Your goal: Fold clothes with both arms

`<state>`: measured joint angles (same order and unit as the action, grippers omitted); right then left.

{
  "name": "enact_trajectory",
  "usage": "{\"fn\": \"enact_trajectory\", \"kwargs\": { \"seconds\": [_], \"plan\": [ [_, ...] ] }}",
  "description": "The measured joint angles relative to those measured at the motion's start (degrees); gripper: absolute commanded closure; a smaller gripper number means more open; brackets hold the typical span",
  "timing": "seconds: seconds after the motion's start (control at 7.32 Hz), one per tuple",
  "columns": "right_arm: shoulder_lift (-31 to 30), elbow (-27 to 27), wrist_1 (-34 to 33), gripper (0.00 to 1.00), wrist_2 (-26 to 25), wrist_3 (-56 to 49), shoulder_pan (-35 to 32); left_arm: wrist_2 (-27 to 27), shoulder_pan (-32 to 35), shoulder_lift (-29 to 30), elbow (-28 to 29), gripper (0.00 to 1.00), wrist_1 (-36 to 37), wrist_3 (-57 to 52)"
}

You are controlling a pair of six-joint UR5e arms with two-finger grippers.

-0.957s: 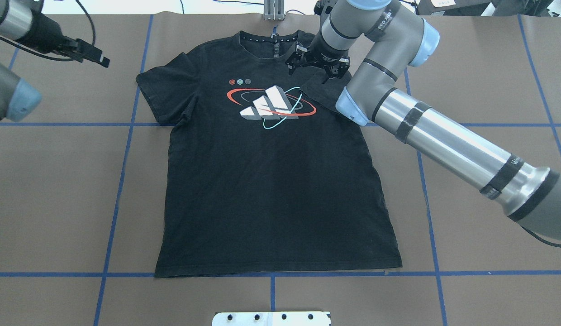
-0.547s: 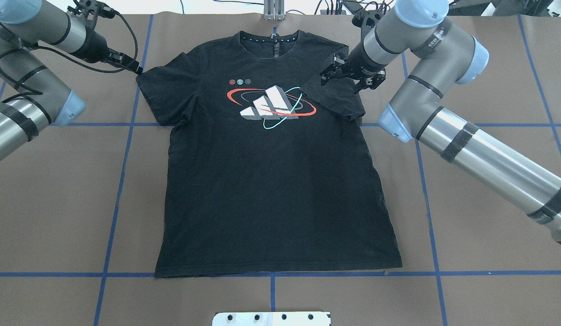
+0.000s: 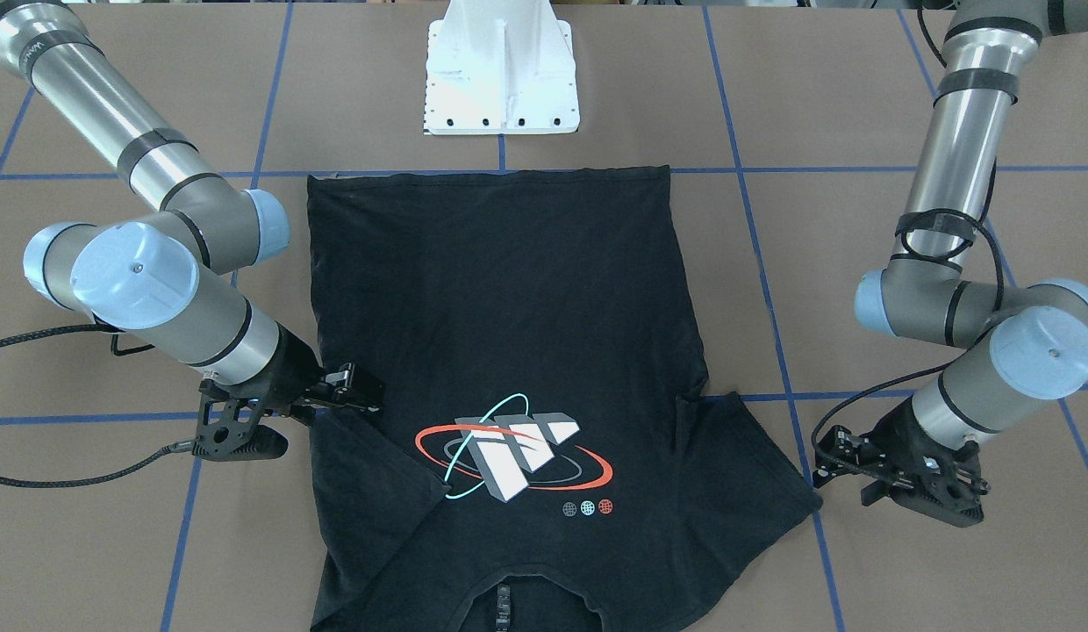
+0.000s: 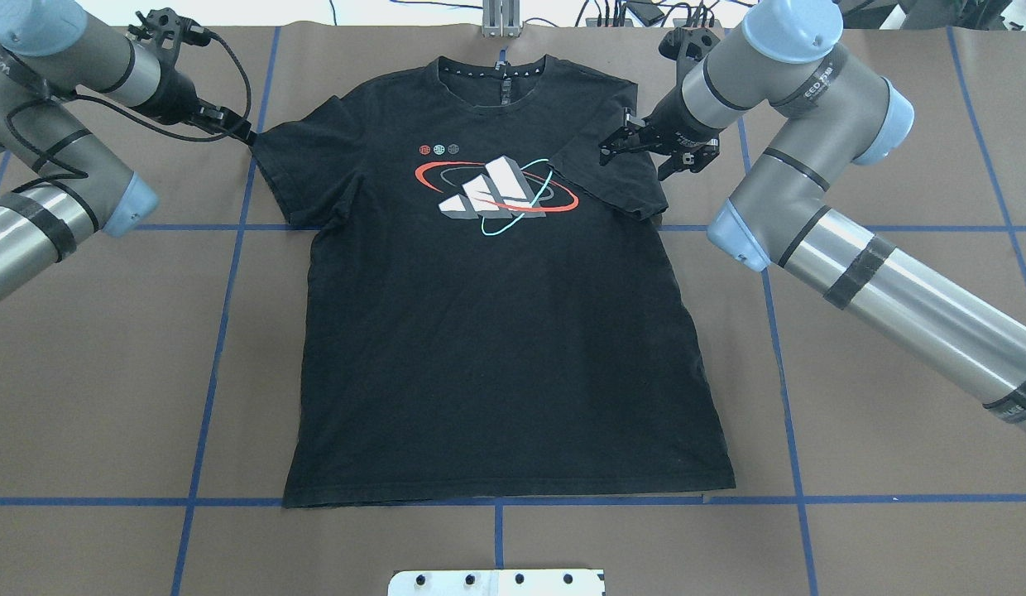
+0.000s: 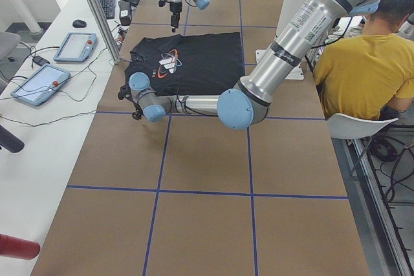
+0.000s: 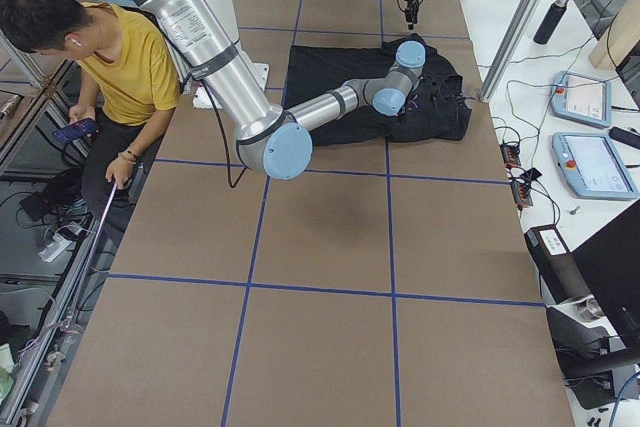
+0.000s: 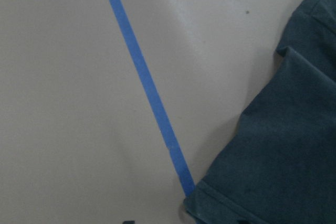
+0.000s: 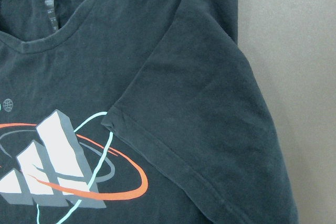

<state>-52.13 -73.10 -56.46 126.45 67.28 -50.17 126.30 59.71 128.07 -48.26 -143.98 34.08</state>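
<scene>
As the right gripper [image 4: 637,157] hangs with fingers spread, we hold it empty beside the folded sleeve [image 4: 298,165] of the T-shirt [image 4: 496,348]. On the left gripper [image 4: 240,132], the fingers are partly open, but we cannot tell whether they are moving.

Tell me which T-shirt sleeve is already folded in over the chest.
The sleeve beside the right end effector: it lies folded inward, its hem touching the chest graphic. The other sleeve lies spread flat outward.

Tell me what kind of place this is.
Probably a robotics lab: left arm and right arm over a table taped in a blue grid, control tablets on a side bench, a person seated nearby.
</scene>
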Motion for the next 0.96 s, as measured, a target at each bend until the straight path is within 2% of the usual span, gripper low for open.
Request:
{"fn": "enact_trajectory", "kwargs": {
  "seconds": [0.96],
  "plan": [
    [-0.3, 0.2, 0.3, 0.01, -0.6, 0.0, 0.8, -0.1, -0.6, 4.2, 7.6, 0.47, -4.7, 3.4]
  ]
}}
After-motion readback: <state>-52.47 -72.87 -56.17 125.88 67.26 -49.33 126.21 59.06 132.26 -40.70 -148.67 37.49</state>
